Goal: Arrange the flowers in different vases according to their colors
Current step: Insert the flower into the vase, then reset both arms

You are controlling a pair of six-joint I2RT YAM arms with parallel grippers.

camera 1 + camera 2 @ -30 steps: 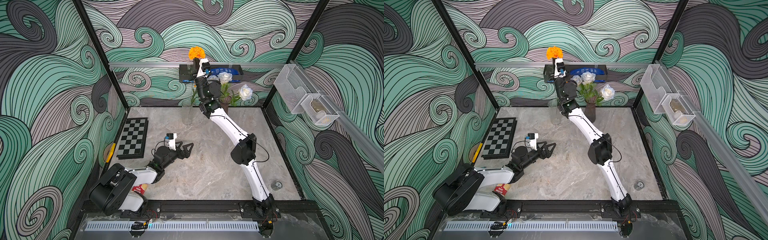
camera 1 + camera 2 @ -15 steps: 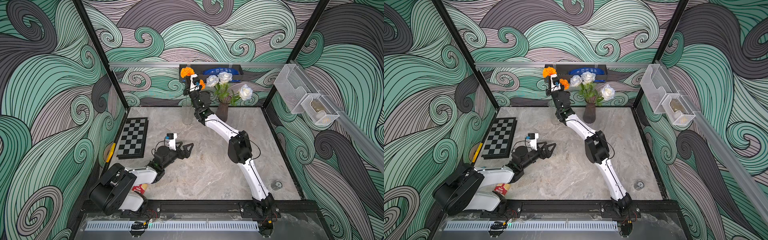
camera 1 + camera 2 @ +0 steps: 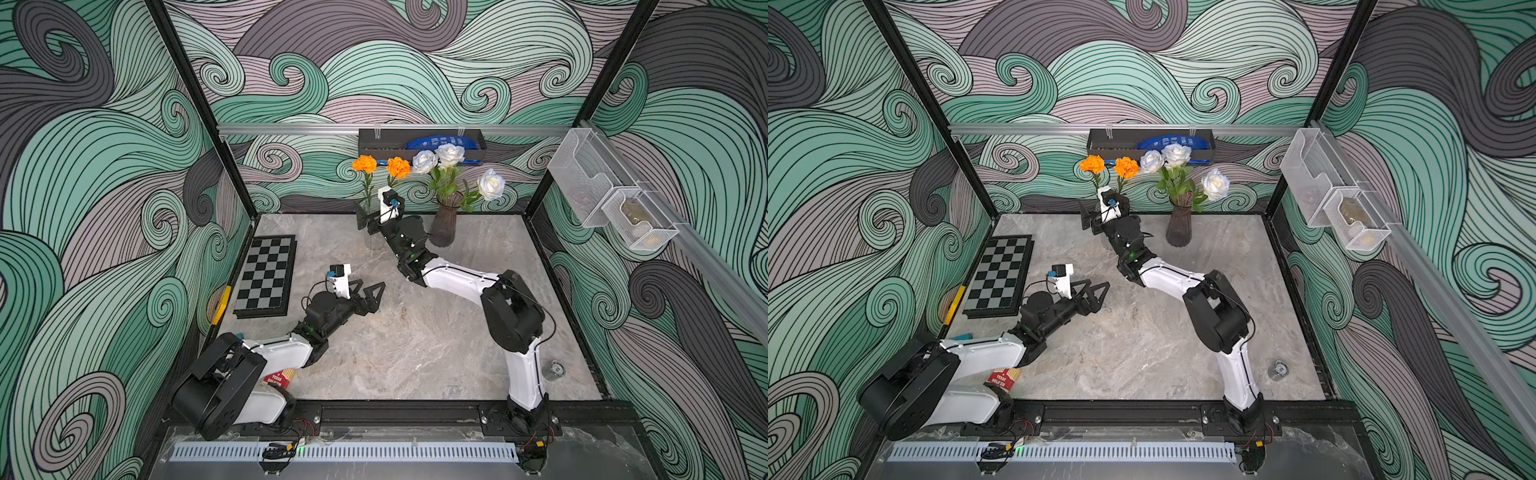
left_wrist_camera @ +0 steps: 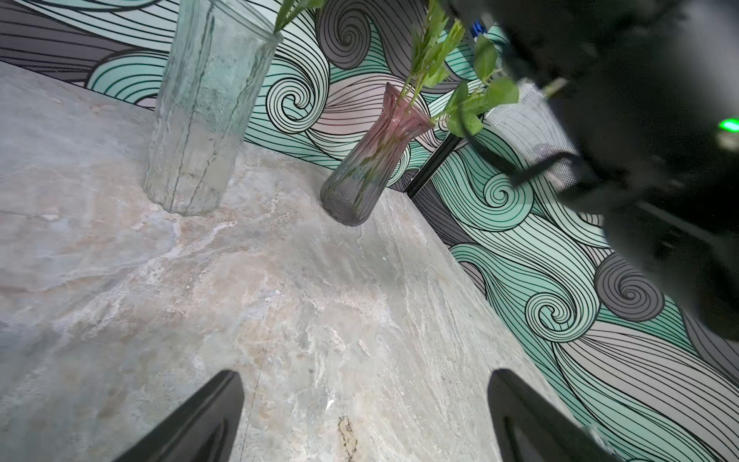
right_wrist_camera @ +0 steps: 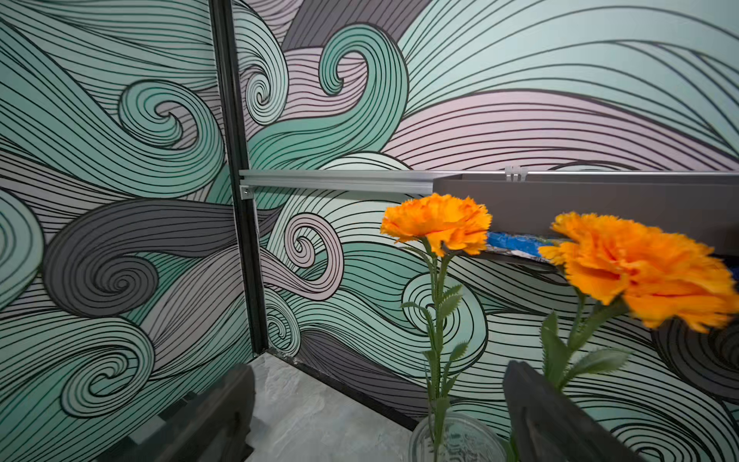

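Observation:
Two orange flowers rise over the tall clear vase at the back of the table. Three white flowers stand in the purple-grey vase to its right. My right gripper is open around the clear vase's rim. One orange stem stands free between its fingers. The other orange bloom has its stem running down behind a finger. My left gripper rests low mid-table, open and empty, also in its wrist view.
A chessboard lies at the left edge. A small clear jar stands at the front right near the right arm's base. A red box lies under the left arm. A dark wall bin hangs behind the flowers, wire baskets on the right wall.
The right arm came down from high above with an orange flower, brought it to the clear vase, and its jaws went from shut to open, letting the stem go. The left arm stayed still.

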